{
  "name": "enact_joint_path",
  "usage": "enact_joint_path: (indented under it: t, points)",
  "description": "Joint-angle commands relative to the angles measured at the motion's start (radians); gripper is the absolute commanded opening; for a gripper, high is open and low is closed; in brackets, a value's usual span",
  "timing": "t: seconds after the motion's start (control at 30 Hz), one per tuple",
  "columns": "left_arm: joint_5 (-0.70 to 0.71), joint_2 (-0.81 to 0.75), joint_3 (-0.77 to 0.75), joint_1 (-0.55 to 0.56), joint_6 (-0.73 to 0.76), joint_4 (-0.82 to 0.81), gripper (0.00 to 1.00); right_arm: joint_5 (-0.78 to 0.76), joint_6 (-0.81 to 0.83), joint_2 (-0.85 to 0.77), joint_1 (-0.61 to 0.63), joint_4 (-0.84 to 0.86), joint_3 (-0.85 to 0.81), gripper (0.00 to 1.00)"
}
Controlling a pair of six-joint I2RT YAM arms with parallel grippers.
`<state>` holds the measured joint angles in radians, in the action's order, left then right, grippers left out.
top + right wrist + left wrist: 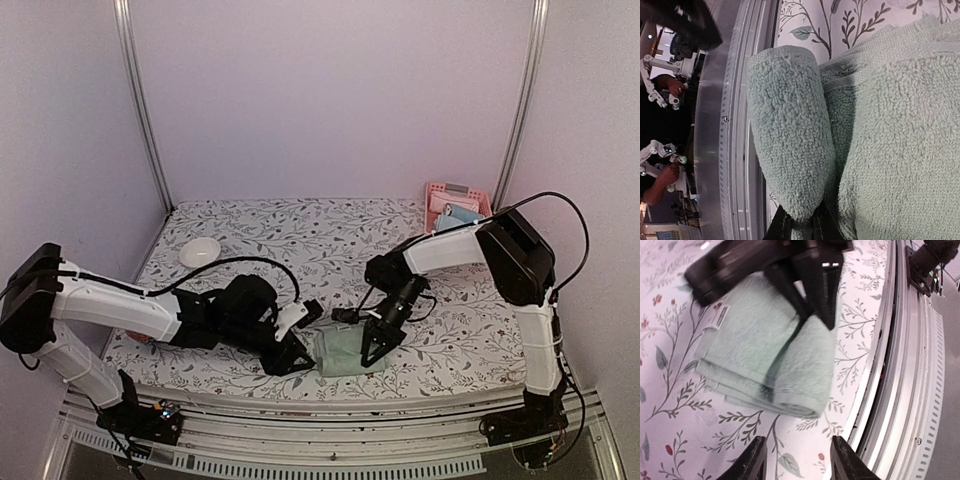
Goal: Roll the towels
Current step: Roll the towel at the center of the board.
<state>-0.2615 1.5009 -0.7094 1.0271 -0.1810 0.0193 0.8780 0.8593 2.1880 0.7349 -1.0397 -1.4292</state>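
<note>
I count two towels, one sage-green towel [345, 355] and one light blue towel [462, 216]; one pink basket [440, 195]; one white bowl [199, 251]; two arms, left arm [120, 305] and right arm [450, 250].

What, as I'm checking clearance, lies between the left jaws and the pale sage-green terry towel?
Only bare floral-print table cover, shown in the left wrist view.

Left end effector [799, 460] gapes open; right end effector [372, 352] pinches the green towel [790, 135]; arms converge.

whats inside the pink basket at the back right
A light blue towel shows over the rim of the pink basket. The basket's walls hide its bottom and anything beneath the towel.
</note>
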Motion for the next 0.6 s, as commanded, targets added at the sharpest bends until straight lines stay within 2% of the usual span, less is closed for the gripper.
enact_joint_path:
  t: [0.0,0.23,0.43,0.57]
  points:
    - [0.282,-0.016,-0.02,0.158,0.127,-0.027,0.47,-0.073,0.017,0.168,-0.031,-0.189,-0.062,0.05]
    - [0.454,0.149,-0.191,0.297,0.329,0.06,0.5,-0.098,-0.018,0.251,-0.037,-0.218,-0.121,0.05]
    - [0.558,0.322,-0.319,0.315,0.458,0.105,0.5,-0.09,-0.026,0.263,-0.037,-0.218,-0.119,0.06]
    - [0.595,0.391,-0.359,0.315,0.493,0.132,0.44,-0.079,-0.029,0.252,-0.038,-0.215,-0.119,0.06]
